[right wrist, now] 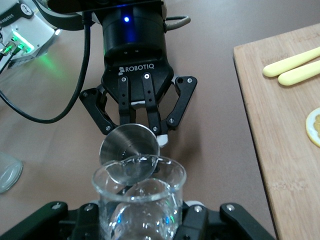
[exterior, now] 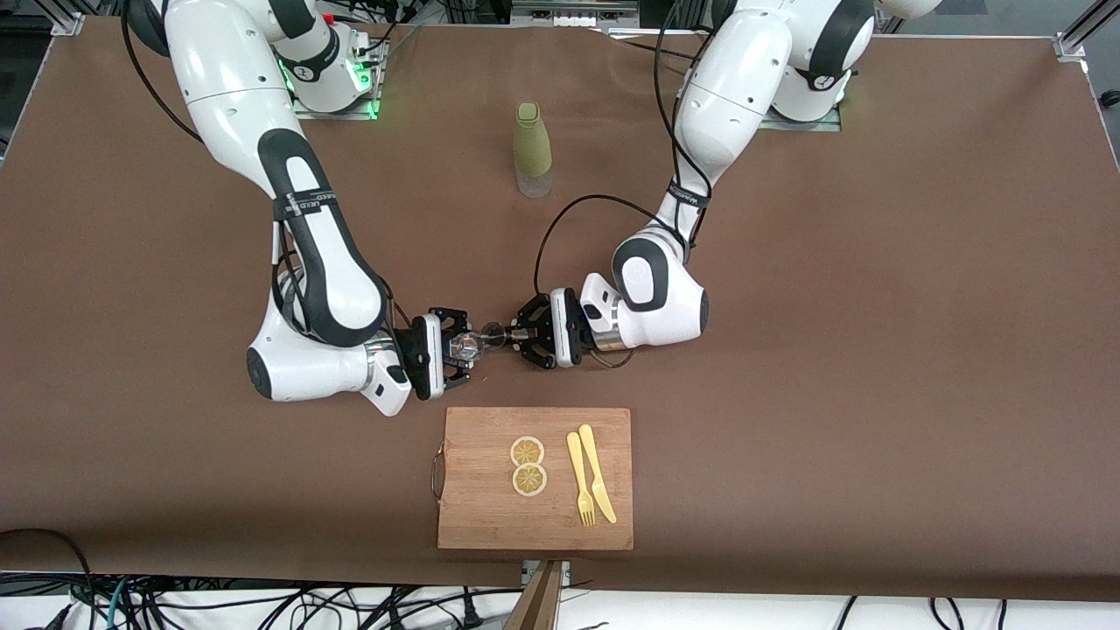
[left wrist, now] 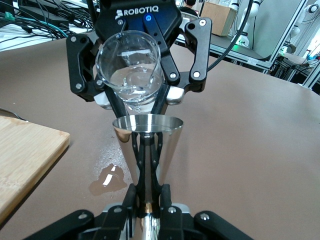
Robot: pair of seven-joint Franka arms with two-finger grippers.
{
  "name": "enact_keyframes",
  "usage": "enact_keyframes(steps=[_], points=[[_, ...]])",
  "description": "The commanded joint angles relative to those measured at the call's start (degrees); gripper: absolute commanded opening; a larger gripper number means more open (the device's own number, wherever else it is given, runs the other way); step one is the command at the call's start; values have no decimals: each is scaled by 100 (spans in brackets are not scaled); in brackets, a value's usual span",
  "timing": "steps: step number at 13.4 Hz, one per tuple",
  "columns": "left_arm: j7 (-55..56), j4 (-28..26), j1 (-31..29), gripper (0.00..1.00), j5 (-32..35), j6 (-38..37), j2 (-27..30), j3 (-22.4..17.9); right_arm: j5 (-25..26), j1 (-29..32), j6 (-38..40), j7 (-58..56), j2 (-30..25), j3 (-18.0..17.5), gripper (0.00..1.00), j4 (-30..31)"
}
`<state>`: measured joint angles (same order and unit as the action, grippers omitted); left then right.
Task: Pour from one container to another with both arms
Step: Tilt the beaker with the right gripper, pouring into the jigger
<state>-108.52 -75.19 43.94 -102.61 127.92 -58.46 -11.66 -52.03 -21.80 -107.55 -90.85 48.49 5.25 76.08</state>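
Over the desk's middle, right gripper clamps a tilted glass beaker; left gripper clamps a steel jigger, rims touching.

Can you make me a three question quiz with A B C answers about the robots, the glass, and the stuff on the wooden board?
1. Where is the green bottle?
A. On the board
B. Between the arms' bases
C. In a gripper

2. How many lemon slices lie on the cutting board?
A. One
B. Two
C. Four

3. What does the right gripper hold?
A. A fork
B. Nothing
C. A glass beaker

Answers: 1 B, it stands on the table there. 2 B, two slices beside the fork and knife. 3 C, tipped toward the metal cup in the left gripper.
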Motion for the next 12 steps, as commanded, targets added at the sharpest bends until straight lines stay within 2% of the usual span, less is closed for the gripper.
enact_keyframes(steps=[1,12], points=[[-73,154,53,0,-233,-30,-95,-73,307,-105,6,418,-59,-15,27,-155],[-81,154,44,0,-242,-39,-95,-73,1098,-210,15,1244,-147,-15,26,-190]])
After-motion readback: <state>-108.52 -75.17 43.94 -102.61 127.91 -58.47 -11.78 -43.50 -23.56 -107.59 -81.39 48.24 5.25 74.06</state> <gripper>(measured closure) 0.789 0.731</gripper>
